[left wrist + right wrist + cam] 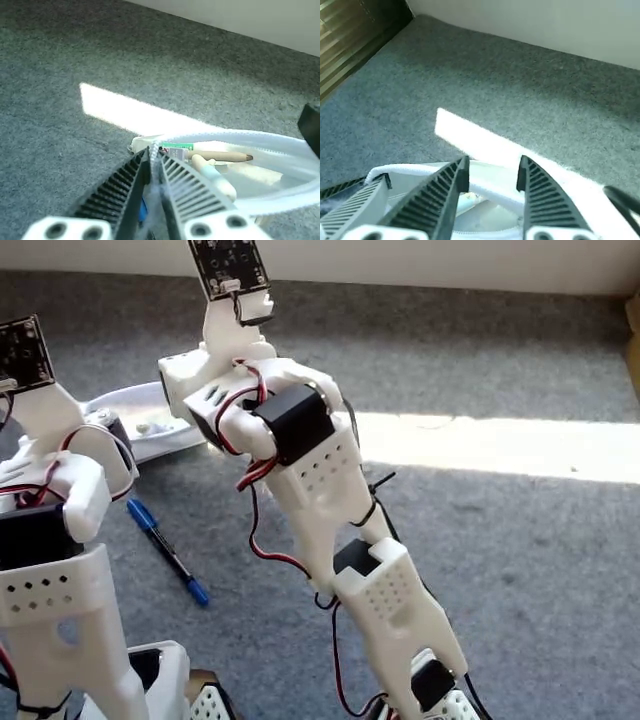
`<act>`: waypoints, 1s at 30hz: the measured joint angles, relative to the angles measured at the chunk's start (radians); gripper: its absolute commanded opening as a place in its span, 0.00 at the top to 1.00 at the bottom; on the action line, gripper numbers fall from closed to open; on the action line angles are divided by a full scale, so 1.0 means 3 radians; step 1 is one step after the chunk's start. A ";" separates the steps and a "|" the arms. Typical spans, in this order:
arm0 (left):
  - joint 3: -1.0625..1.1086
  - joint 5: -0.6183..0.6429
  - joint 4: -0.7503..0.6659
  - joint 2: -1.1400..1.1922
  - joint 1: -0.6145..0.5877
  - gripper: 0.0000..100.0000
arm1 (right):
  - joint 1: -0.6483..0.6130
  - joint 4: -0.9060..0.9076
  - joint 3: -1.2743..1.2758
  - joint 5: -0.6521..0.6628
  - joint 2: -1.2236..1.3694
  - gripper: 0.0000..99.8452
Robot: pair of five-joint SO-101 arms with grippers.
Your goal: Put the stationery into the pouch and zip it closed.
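Note:
A translucent white pouch point(280, 150) is held open above the grey carpet, partly hidden behind the arms in the high view point(165, 440). Inside it are a wooden pencil point(220, 156), a green-labelled item point(176, 146) and a white stick with a pale teal band point(215, 177). My left gripper point(154, 150) is shut on the pouch's rim at its near end. My right gripper point(492, 170) hangs open just above the pouch point(485, 187), with nothing between its fingers. A blue pen point(165, 550) lies loose on the carpet between the two arms, close to the pouch.
A bright sunlit strip point(500, 445) crosses the carpet to the right of the pouch. A pale wall point(450, 260) runs along the back. Brown slatted furniture point(350, 30) stands at one side. Open carpet stretches right of the arms.

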 measured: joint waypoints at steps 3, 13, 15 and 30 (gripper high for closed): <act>0.0000 0.0000 0.0000 0.0000 -0.0066 0.98 | 0.0066 0.0000 0.0000 0.0102 -0.0092 0.84; -0.0184 0.0005 0.0276 -0.0118 -0.0230 0.98 | 0.0409 0.0026 0.0000 0.0245 -0.0271 0.84; -0.0184 0.0005 0.0281 -0.0261 -0.0419 0.98 | 0.0404 0.0123 0.0000 0.0358 -0.0271 0.84; -0.0184 0.0133 0.0302 -0.0598 -0.1657 0.98 | 0.0302 0.0389 0.0000 0.0568 -0.0639 0.92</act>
